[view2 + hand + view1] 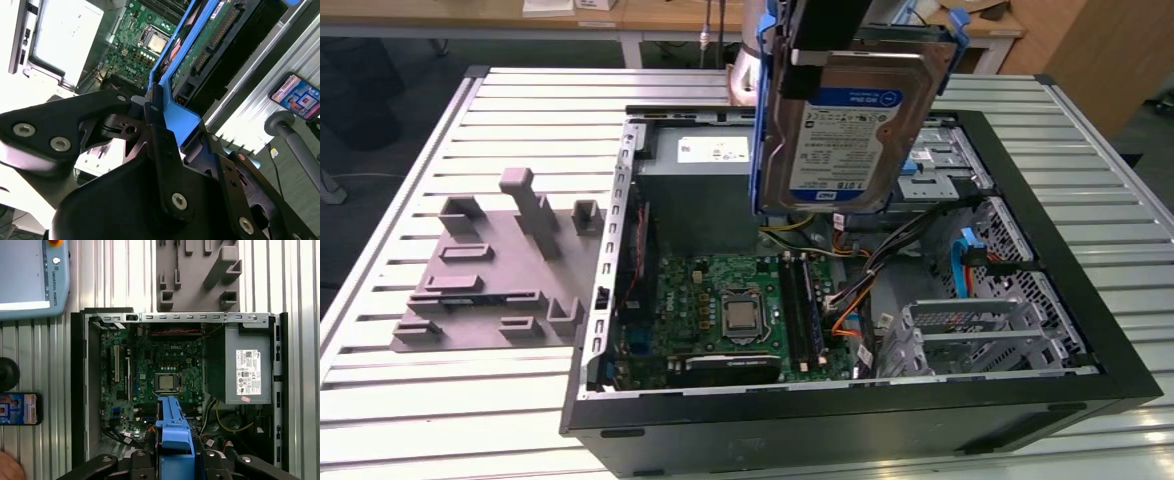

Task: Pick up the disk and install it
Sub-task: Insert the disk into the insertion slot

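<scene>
The disk (847,130), a silver hard drive with a white-and-blue label and a blue carrier frame, hangs upright above the open computer case (854,405). It is over the case's far middle, near the drive cage (947,160). My gripper (834,40) is shut on its upper edge. In the first wrist view the gripper (175,462) clamps the blue carrier (175,427) edge-on above the motherboard (155,375). The second wrist view shows the disk's green circuit side (210,45) reaching out from the gripper (175,127).
A grey power supply (245,370) sits in one corner of the case, with loose cables beside it. A grey moulded fixture (494,270) lies on the slatted table at the exterior view's left. A teach pendant (30,275), a phone (17,408) and a hand (7,470) lie left of the case in the first wrist view.
</scene>
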Motion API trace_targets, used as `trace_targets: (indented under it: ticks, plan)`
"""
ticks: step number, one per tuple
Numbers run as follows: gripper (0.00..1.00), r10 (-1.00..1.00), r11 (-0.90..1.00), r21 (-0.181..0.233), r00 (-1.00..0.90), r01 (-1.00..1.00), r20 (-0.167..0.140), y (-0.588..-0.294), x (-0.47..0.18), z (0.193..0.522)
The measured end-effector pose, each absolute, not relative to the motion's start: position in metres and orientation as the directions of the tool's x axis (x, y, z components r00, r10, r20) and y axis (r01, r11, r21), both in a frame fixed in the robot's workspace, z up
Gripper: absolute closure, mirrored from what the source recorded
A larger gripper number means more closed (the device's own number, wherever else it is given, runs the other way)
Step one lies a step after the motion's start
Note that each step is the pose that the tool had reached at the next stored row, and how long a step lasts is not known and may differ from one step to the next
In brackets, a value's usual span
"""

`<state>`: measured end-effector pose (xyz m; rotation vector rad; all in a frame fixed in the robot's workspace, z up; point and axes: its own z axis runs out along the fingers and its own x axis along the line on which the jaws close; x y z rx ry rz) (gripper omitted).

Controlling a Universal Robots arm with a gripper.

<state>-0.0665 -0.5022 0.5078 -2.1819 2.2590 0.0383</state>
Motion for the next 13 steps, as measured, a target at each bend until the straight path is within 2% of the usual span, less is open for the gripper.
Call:
trace_targets:
  ticks: [13]
  plan:
    - [0.64,-0.999,0.035,0.017,-0.035,-0.999,-0.018,-0.530,-0.055,0.505]
